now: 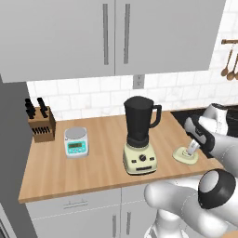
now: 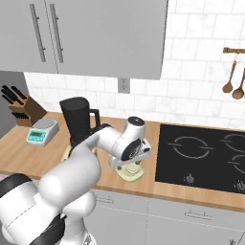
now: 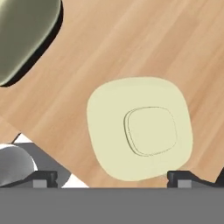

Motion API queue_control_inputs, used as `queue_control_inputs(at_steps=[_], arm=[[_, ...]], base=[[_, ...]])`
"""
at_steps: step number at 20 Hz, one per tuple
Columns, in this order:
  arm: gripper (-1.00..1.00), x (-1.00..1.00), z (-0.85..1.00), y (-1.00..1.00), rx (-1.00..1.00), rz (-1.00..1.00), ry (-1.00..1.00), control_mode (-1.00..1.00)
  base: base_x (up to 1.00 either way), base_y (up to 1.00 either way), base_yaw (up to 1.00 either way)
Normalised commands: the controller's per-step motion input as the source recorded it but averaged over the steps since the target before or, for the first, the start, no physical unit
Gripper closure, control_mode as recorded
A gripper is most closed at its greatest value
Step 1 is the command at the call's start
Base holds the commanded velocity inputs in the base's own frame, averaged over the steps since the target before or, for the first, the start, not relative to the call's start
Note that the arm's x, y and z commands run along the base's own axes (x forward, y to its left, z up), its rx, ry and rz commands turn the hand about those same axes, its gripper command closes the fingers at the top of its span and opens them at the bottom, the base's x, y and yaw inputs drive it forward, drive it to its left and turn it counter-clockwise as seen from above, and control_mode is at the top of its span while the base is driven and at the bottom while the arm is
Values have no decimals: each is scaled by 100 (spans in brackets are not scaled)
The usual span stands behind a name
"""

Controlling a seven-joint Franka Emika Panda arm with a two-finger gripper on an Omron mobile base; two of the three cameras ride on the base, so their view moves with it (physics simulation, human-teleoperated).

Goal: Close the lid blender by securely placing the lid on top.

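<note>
The lid lies flat on the wooden counter, right of the blender; in the right base view the pincer hides only its back edge. The arm reaches down over the lid, and the pincer hangs directly above it, jaws wide apart, gripping nothing.

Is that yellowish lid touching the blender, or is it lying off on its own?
Apart. The left base view shows bare wooden counter between the lid and the blender; the lid lies flat on the wood to the blender's right.
</note>
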Motion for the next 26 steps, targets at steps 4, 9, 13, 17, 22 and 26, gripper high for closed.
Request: queue_control_inputs(at_steps=[4,9,13,17,22,26], arm=[[-100,21,-7,-2,-8,0,0,-100],[-100,17,-2,0,0,0,3,-100],[-100,33,-2,-9,0,0,7,-100],[-100,31,-2,-13,0,0,13,-100],[-100,9,-10,-30,0,0,13,-100],[-100,0,-18,-5,0,0,8,-100]], base=[[0,0,0],[0,0,0],[0,0,0],[0,0,0],[0,0,0],[0,0,0]])
